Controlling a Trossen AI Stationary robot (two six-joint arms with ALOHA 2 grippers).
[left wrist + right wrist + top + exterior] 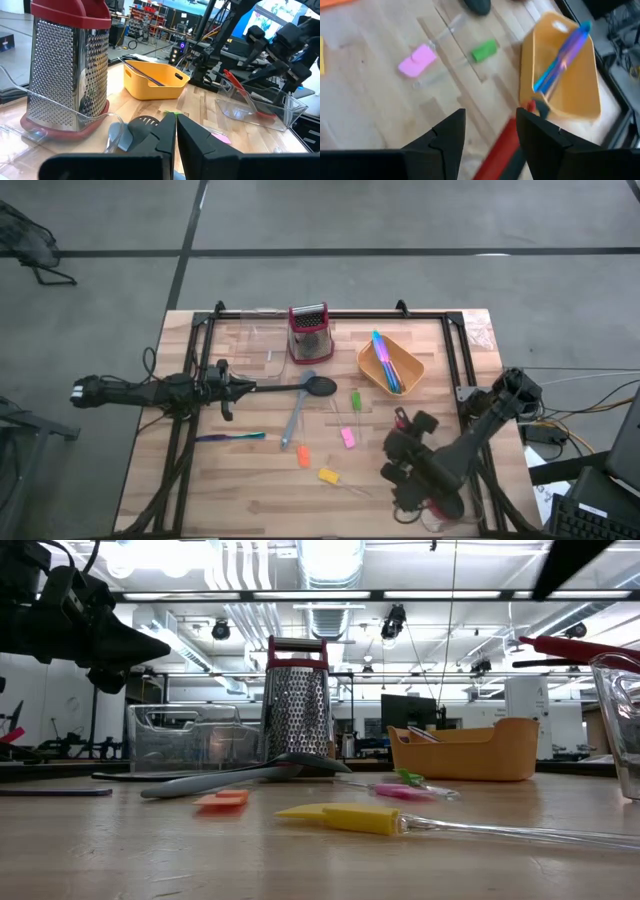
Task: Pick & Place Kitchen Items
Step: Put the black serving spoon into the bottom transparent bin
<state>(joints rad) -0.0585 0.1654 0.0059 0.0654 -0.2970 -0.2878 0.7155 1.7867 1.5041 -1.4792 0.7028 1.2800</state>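
The kitchen items lie on the wooden table. A black spoon [300, 387] and a grey spatula [294, 421] lie mid-table, with a blue-purple utensil [230, 437] to their left. Small green [355, 399], pink [347, 437], orange [303, 457] and yellow [328, 476] pieces lie nearby. Another blue-purple utensil [562, 55] lies in the orange tray [412, 376]. My left gripper [176, 125] is shut and level above the table, just left of the spoon's handle. My right gripper [490, 117] is open near the front right, slanting down toward the pink piece, with a blurred red utensil [502, 145] below its fingers.
A red-topped steel grater [309, 332] stands at the far middle. One clear bin [250, 345] sits left of it. Another clear bin [260, 102] at the front right holds the red utensil. Black rails run along the table's left and right sides.
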